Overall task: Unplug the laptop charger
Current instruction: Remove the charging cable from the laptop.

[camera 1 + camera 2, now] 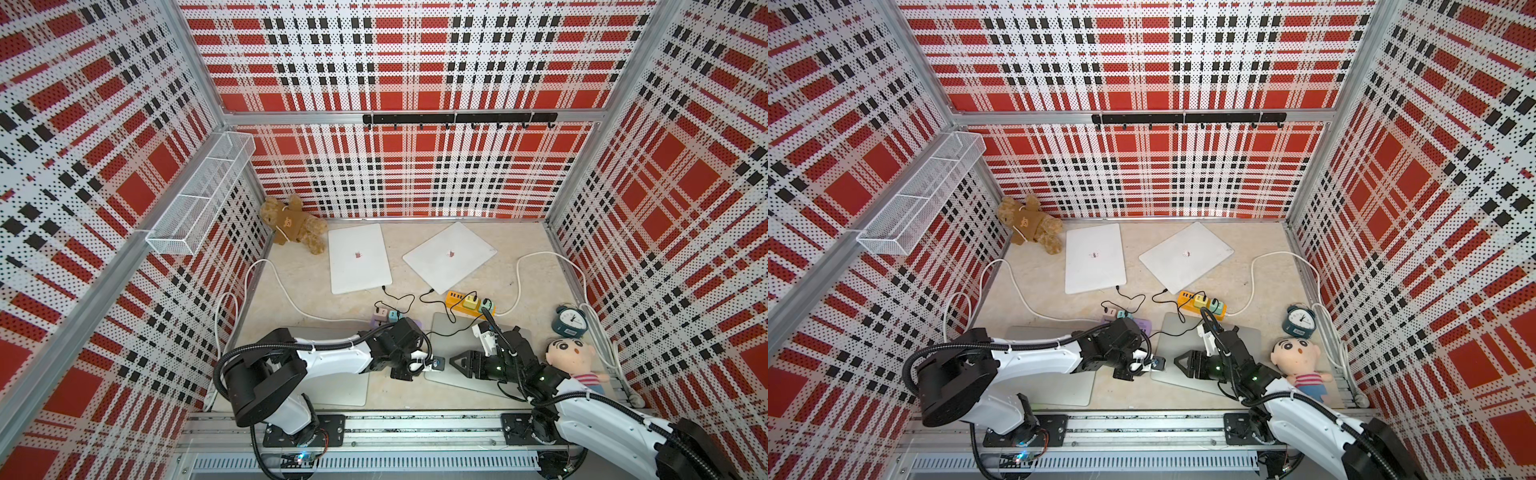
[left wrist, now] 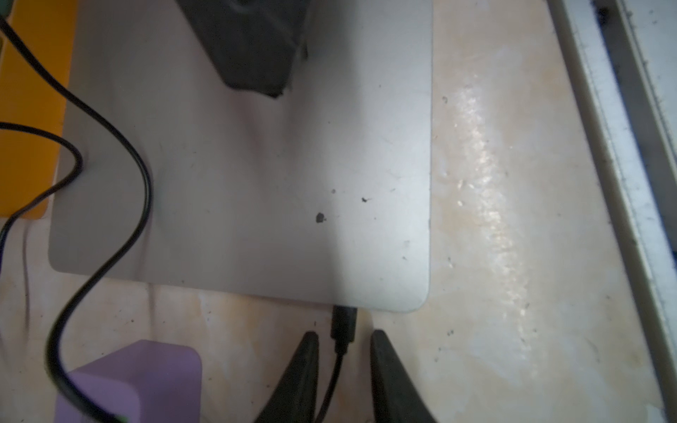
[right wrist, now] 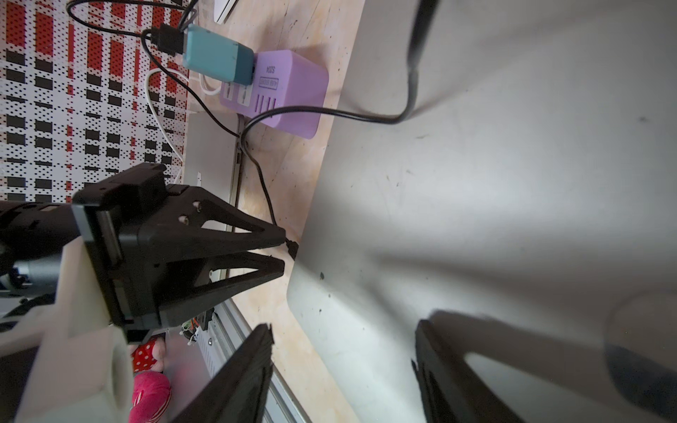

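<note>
A grey laptop (image 2: 256, 183) (image 3: 476, 183) lies at the front of the table, right of the middle in both top views (image 1: 457, 332) (image 1: 1183, 332). A black charger plug (image 2: 343, 322) (image 3: 292, 249) sits in its side edge near a corner, and its thin black cable (image 2: 143, 190) loops back over the lid. My left gripper (image 2: 343, 344) (image 3: 284, 251) is closing, with one finger on each side of the plug and small gaps between them. My right gripper (image 3: 344, 337) (image 1: 459, 361) hangs wide open over the same laptop's lid near that corner, holding nothing.
A purple power strip (image 3: 285, 91) (image 1: 380, 319) with a teal adapter (image 3: 216, 58) stands close behind my left gripper. An orange power strip (image 1: 469, 303) lies behind the laptop. Two white laptops (image 1: 359, 257) (image 1: 449, 257), a teddy bear (image 1: 293, 224), a clock (image 1: 570, 321) and a doll (image 1: 573, 357) surround them.
</note>
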### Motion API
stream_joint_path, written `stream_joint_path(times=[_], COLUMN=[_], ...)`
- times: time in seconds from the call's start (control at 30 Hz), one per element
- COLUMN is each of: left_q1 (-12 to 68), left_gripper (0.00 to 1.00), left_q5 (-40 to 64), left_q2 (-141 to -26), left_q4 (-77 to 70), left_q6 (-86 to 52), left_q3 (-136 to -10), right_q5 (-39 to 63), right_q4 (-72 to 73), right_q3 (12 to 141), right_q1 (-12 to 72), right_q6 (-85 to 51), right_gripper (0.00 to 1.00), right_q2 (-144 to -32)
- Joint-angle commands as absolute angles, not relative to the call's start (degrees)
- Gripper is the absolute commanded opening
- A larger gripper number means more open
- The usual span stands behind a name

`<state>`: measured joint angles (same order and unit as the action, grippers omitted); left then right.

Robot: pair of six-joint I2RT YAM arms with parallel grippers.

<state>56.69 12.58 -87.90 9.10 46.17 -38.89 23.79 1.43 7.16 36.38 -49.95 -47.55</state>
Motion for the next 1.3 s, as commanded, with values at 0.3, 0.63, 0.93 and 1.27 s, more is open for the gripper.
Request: stream_joint_path(times=[0.3, 0.63, 0.93, 1.27], left_q1=[57.21, 57.38, 57.56, 56.33], left_gripper=[0.27, 0.2, 0.07, 0.03], left_q5=[13.1, 13.1, 10.58, 13.25], left_q2=[-91.04, -93.07, -94.29, -93.8], left_q4=[9.14, 11.47, 13.62, 14.03], left_q6=[47.42, 48.22, 49.57, 45.03], left_q3=[-41.79, -43.27, -44.81, -45.09], right_q5=[22.61, 22.5, 22.21, 21.94], right_q4=[-2.56, -2.83, -3.58, -3.33], right_q3=[4.65, 4.54, 4.02, 2.9], right_q1=[37.08, 37.01, 37.08, 37.01], right_q6=[-49.34, -48.97, -48.49, -49.31], right_gripper=[0.65, 0.64, 0.64, 0.63], right_q2=[-49.04, -49.86, -49.5, -48.36])
